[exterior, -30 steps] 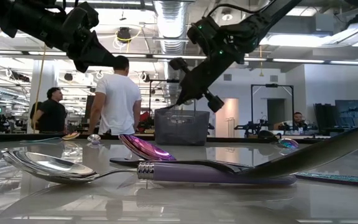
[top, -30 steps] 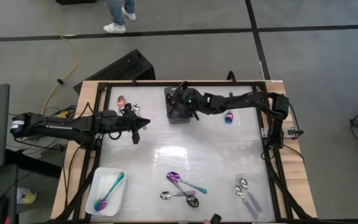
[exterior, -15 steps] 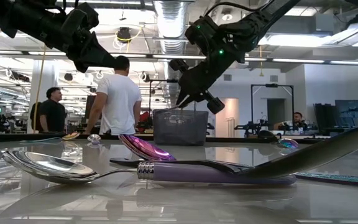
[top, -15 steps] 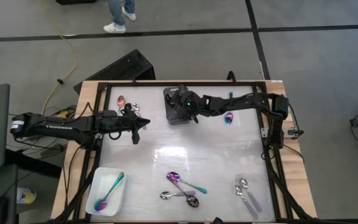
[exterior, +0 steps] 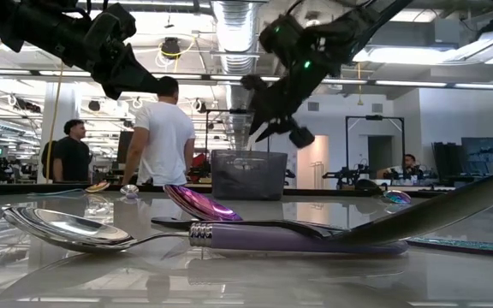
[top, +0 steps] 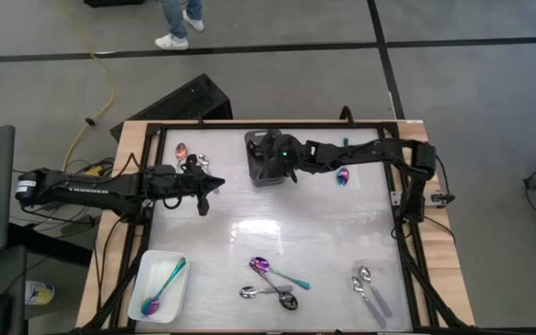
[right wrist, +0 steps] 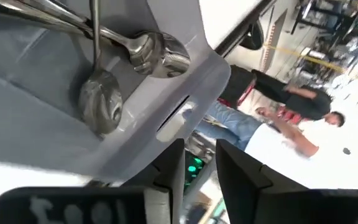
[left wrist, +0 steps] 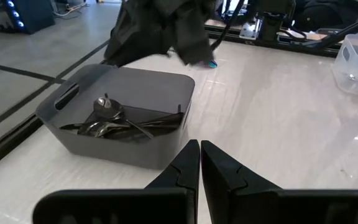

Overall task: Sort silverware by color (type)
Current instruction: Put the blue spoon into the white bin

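Observation:
A dark grey bin (top: 266, 161) at the table's far middle holds dark spoons (left wrist: 114, 124), also seen in the right wrist view (right wrist: 101, 102). My right gripper (top: 277, 158) hovers open above the bin (exterior: 248, 175), nothing between its fingers (right wrist: 199, 144). My left gripper (top: 220, 182) hangs shut left of the bin, above the table (left wrist: 199, 144). An iridescent spoon (top: 161, 287) lies in the white tray (top: 143, 279). One more iridescent spoon (top: 277, 272), a dark one (top: 270, 294) and silver ones (top: 370, 290) lie near the near edge. Another iridescent spoon (top: 342, 176) lies right of the bin.
Two small spoons (top: 192, 154) lie at the far left corner, close to my left arm. A black frame (top: 408, 214) runs round the table. The table's middle (top: 296, 223) is bare. People (exterior: 163, 128) stand in the room beyond the far edge.
My right gripper has risen a little above the bin and tipped, staying over it. My left arm has kept still.

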`<control>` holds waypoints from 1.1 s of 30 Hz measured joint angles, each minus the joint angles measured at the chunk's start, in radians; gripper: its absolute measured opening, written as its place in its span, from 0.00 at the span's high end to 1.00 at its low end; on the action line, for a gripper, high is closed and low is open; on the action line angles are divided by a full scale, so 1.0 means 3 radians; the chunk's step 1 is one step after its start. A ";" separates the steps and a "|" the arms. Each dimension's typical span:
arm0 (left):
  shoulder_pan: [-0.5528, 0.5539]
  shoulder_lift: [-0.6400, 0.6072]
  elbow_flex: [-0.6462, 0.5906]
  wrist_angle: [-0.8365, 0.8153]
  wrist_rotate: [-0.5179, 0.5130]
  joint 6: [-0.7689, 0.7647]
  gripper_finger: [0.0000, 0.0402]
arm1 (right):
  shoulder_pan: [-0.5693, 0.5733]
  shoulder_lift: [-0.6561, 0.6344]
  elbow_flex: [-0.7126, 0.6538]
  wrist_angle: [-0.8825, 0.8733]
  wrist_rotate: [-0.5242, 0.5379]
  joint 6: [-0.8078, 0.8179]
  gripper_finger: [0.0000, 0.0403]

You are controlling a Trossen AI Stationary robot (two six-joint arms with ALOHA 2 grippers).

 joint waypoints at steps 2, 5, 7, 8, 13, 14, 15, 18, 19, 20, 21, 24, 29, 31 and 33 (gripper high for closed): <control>0.0000 0.0000 0.0000 0.0000 0.0000 0.0000 1.00 | 0.0023 -0.0139 -0.0002 -0.0137 -0.0071 0.0234 0.70; 0.0000 0.0000 0.0000 0.0001 0.0000 0.0020 1.00 | 0.0078 -0.0418 -0.0001 -0.0454 -0.0135 0.0752 0.70; 0.0000 0.0000 0.0000 0.0001 0.0000 0.0057 1.00 | 0.0124 -0.0629 -0.0001 -0.0709 -0.0127 0.1312 0.70; 0.0000 0.0000 0.0000 0.0007 -0.0002 0.0087 1.00 | 0.0145 -0.0750 0.0000 -0.0914 -0.0107 0.1698 0.70; 0.0000 0.0000 0.0000 0.0027 -0.0113 0.0143 1.00 | 0.0140 -0.1346 -0.0022 -0.2575 -0.0578 0.4084 0.70; 0.0000 0.0000 0.0000 0.0030 -0.0133 0.0165 1.00 | 0.0120 -0.1449 -0.0063 -0.2918 -0.0855 0.4505 0.70; 0.0000 0.0000 0.0000 0.0031 -0.0147 0.0173 1.00 | 0.0104 -0.1542 -0.0125 -0.3170 -0.1115 0.4893 0.70; 0.0001 0.0000 0.0000 0.0056 -0.0150 0.0171 1.00 | 0.0113 -0.1881 -0.0493 -0.3474 -0.1495 0.5801 0.70; 0.0001 0.0000 0.0000 0.0084 -0.0148 0.0171 1.00 | 0.0142 -0.2000 -0.0647 -0.3447 -0.1482 0.6003 0.70; 0.0001 0.0000 0.0000 0.0109 -0.0144 0.0168 1.00 | 0.0172 -0.2111 -0.0792 -0.3389 -0.1441 0.6182 0.70; 0.0001 0.0000 0.0000 0.0124 -0.0131 0.0162 1.00 | 0.0195 -0.2217 -0.0941 -0.3341 -0.1391 0.6343 0.70; 0.0000 0.0000 0.0000 0.0115 -0.0065 0.0069 1.00 | 0.0255 -0.2463 -0.1296 -0.3244 -0.1344 0.6826 0.70; 0.0000 0.0001 -0.0002 -0.0113 -0.0058 -0.0152 1.00 | 0.0493 -0.2704 -0.1601 -0.2760 -0.1379 0.7346 0.70; 0.0000 0.0000 -0.0001 -0.0167 -0.0029 -0.0309 1.00 | 0.0702 -0.2709 -0.1637 -0.2459 -0.1382 0.7371 0.70; 0.0000 0.0000 -0.0002 -0.0202 0.0069 -0.0419 1.00 | 0.0949 -0.2681 -0.1663 -0.2081 -0.1387 0.7369 0.70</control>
